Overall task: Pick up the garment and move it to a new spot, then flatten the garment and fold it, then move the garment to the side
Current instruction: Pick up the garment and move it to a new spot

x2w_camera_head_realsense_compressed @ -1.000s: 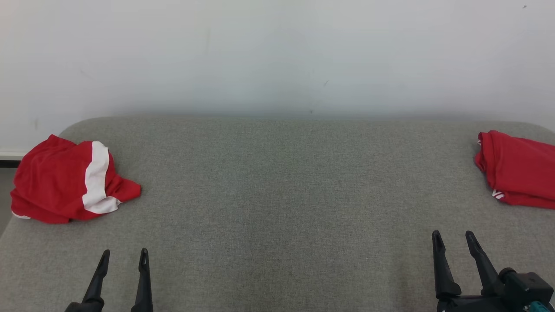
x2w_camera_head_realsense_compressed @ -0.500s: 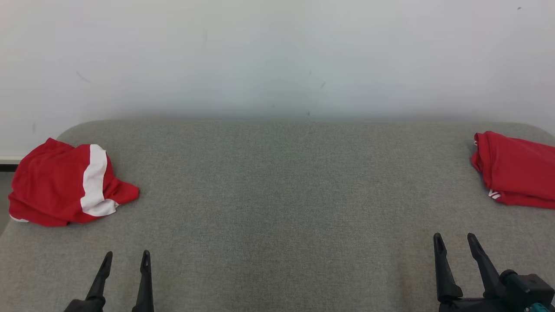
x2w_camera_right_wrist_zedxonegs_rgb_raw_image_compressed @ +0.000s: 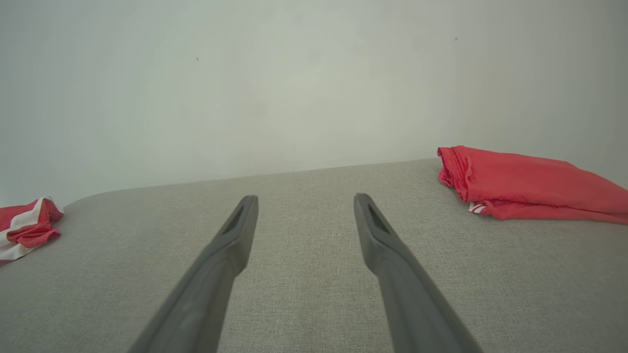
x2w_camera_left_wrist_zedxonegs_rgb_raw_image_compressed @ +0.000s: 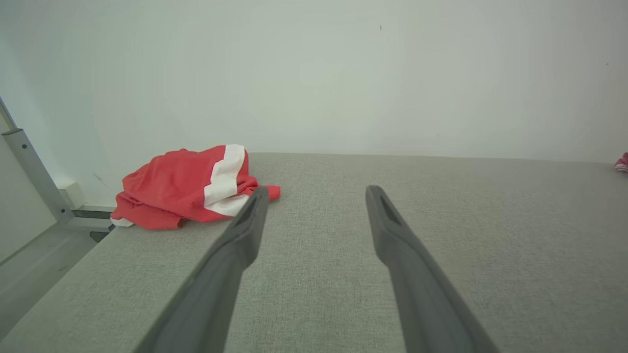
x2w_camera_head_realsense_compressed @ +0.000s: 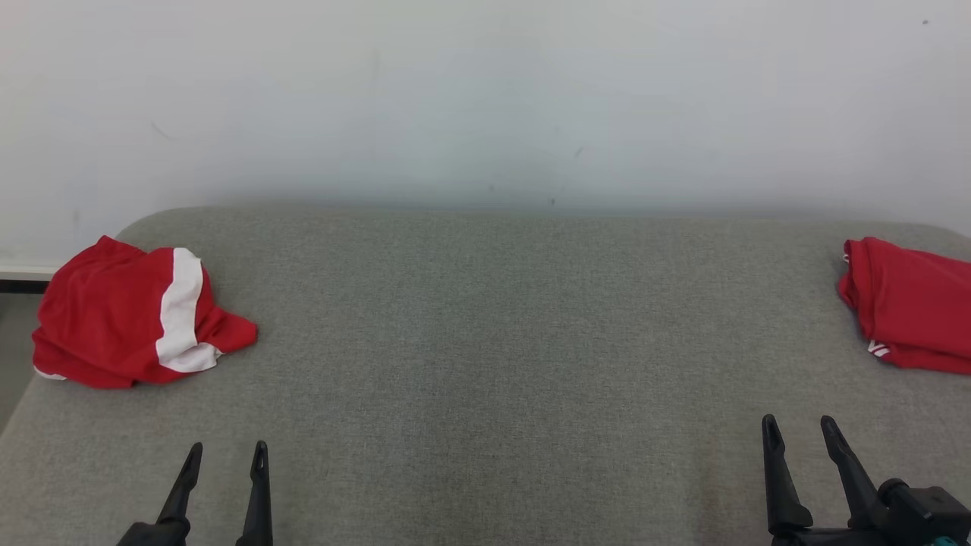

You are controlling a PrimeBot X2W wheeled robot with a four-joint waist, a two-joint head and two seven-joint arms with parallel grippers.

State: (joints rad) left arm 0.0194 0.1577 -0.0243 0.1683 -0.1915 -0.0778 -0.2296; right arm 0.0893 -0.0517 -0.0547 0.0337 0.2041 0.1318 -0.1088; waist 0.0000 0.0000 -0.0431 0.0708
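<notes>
Over the near edge of the table (x2w_camera_head_realsense_compressed: 485, 364), my left gripper (x2w_camera_head_realsense_compressed: 229, 447) and right gripper (x2w_camera_head_realsense_compressed: 798, 421) stand spread and empty; the first pickup needs reaching the crumpled garment (x2w_camera_head_realsense_compressed: 114, 334).

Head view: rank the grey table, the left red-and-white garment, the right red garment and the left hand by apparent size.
1. grey table
2. left red-and-white garment
3. right red garment, but the frame edge cuts it, so second and third are unsure
4. left hand
</notes>
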